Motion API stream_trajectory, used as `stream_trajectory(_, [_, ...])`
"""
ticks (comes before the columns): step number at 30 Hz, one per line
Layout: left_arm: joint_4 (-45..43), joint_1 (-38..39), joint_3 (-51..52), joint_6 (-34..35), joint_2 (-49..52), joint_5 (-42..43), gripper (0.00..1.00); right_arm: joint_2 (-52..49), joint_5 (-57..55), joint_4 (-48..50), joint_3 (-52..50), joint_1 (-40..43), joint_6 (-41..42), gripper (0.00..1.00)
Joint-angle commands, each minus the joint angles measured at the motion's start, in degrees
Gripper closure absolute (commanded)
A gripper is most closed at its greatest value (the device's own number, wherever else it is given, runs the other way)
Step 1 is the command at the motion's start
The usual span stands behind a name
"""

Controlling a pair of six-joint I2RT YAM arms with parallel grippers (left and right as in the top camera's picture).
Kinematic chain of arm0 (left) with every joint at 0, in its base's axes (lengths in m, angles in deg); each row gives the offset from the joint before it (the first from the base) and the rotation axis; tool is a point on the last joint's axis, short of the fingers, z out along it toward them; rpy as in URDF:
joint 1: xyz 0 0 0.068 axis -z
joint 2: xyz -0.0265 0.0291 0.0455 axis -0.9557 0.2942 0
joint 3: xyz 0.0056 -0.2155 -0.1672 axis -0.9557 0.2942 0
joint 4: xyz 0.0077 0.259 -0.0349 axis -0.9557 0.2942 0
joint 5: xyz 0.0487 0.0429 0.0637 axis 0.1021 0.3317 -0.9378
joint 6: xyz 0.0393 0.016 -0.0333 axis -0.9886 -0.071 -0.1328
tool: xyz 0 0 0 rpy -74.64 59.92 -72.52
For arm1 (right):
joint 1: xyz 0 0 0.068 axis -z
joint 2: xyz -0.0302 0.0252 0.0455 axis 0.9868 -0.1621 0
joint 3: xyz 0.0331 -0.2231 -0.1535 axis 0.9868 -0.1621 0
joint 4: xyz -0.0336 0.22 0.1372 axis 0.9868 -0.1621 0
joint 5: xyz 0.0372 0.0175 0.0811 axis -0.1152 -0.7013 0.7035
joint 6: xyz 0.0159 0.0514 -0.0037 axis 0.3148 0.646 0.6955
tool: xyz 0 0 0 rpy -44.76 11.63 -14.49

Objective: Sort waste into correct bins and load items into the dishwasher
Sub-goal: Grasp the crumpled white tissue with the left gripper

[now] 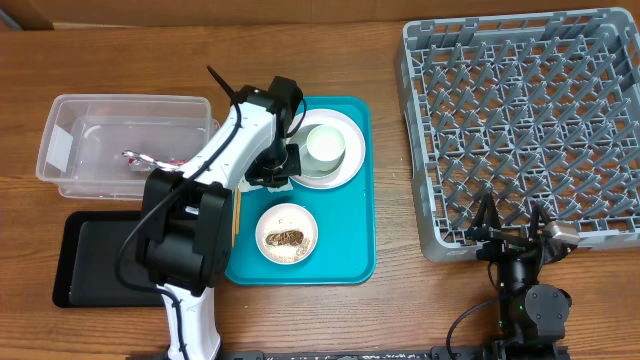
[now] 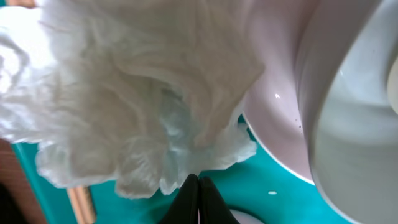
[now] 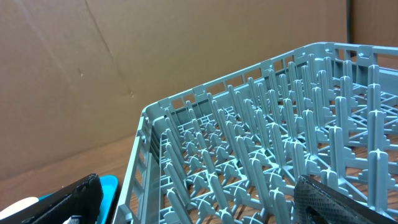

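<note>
My left gripper (image 2: pixel 198 182) is shut, its tips empty by the lower edge of the crumpled white napkin (image 2: pixel 124 93) beside the white plate (image 2: pixel 280 93). From overhead the left gripper (image 1: pixel 270 172) sits at the plate's (image 1: pixel 345 172) left rim and the arm hides the napkin. A white cup (image 1: pixel 325 145) stands on the plate. A bowl (image 1: pixel 287 233) holds rice and a brown scrap. Chopsticks (image 1: pixel 237 215) lie at the teal tray's left edge. The red wrapper (image 1: pixel 150 160) lies in the clear tub (image 1: pixel 70 150). My right gripper (image 1: pixel 510 225) hangs open at the dish rack's (image 1: pixel 520 120) near edge.
The flat black tray (image 1: pixel 95 255) lies in front of the clear tub. The teal tray (image 1: pixel 350 265) carries the dishes mid-table. In the right wrist view the rack's pegs (image 3: pixel 261 143) fill the space between my open right gripper's fingers (image 3: pixel 68 199).
</note>
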Motion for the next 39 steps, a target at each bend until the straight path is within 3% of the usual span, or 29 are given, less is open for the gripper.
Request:
stream_trajectory(1, [1.6, 0.2, -4.0, -0.5, -0.4, -3.0, 0.96, 0.7, -0.6, 0.3, -0.6, 0.2, -0.4, 0.00])
stream_trajectory(6, [4.3, 0.2, -6.7, -0.5, -0.4, -8.4, 0.89, 0.7, -0.6, 0.3, -0.6, 0.2, -0.4, 0.00])
stream_trajectory(9, [4.9, 0.1, -6.7, -1.0, -0.4, -9.9, 0.67, 0.7, -0.6, 0.3, -0.6, 0.2, -0.4, 0.00])
stream_trajectory(11, [4.9, -0.1, -6.6, -2.4, -0.4, -10.0, 0.39, 0.7, -0.6, 0.3, -0.6, 0.2, -0.4, 0.00])
stream_trajectory(12, [4.8, -0.2, -6.6, -3.0, -0.4, -10.1, 0.34, 0.7, -0.6, 0.3, -0.6, 0.2, -0.4, 0.00])
stream_trajectory(21, [2.8, -0.6, -5.4, -3.3, -0.3, -10.8, 0.24, 0.7, -0.6, 0.3, -0.6, 0.2, -0.4, 0.00])
stream_trajectory(29, [-1.9, -0.6, 0.4, -3.3, -0.3, -10.8, 0.30, 0.7, -0.6, 0.3, -0.6, 0.2, -0.4, 0.00])
stream_trajectory(39, [-7.9, -0.5, 5.9, -3.5, -0.3, -9.9, 0.29, 0.7, -0.6, 0.3, -0.6, 0.2, -0.4, 0.00])
